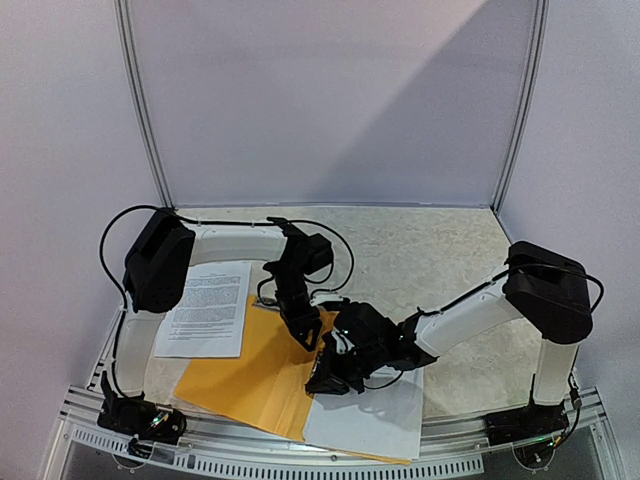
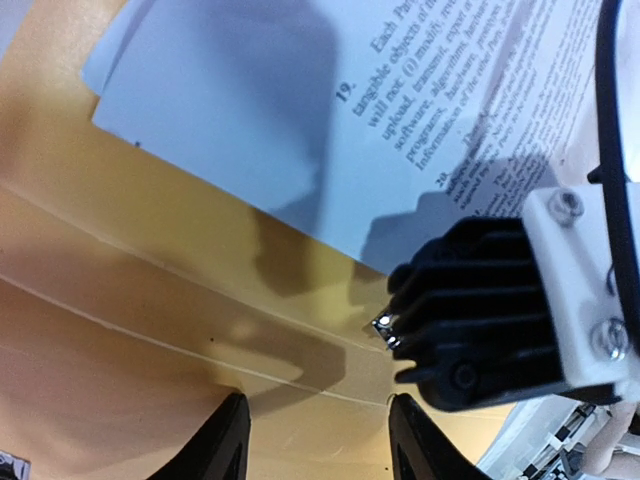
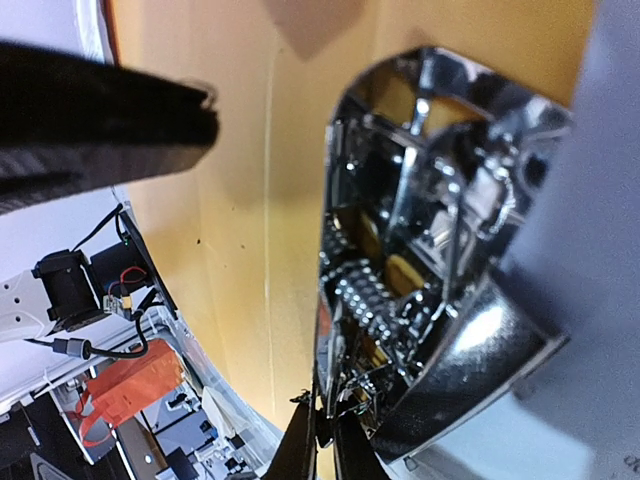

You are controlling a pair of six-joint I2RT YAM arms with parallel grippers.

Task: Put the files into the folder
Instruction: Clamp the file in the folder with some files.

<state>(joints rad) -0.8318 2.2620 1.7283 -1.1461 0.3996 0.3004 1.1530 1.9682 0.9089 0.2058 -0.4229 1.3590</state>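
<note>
Right up against the right wrist lens we get a shiny metal clip (image 3: 430, 250) filling most of the picture, with the orange-yellow folder (image 3: 240, 200) spread out behind it. Down at the bottom edge the right gripper (image 3: 325, 445) has its jaws all but closed, tips sitting at the clip's lower edge. We honestly can't tell if they're pinching any part of it.

From overhead, the right arm goes up from its base to a black elbow, then the white forearm slopes down and left, so the wrist ends up low over the middle of the folder. The left arm rises, runs its forearm rightward, then bends the wrist steeply down at the folder's far edge.

The left wrist view is the one that shows the left gripper (image 2: 315, 400) properly: jaws about halfway apart, nothing between them, only bare folder under them. It also shows small black print on a sheet (image 2: 300, 120) lying on the folder, which the overhead view is too coarse to show.

Only the overhead view shows the second sheet (image 1: 210, 305), lying on the counter (image 1: 430, 250) by the folder's left edge.
</note>
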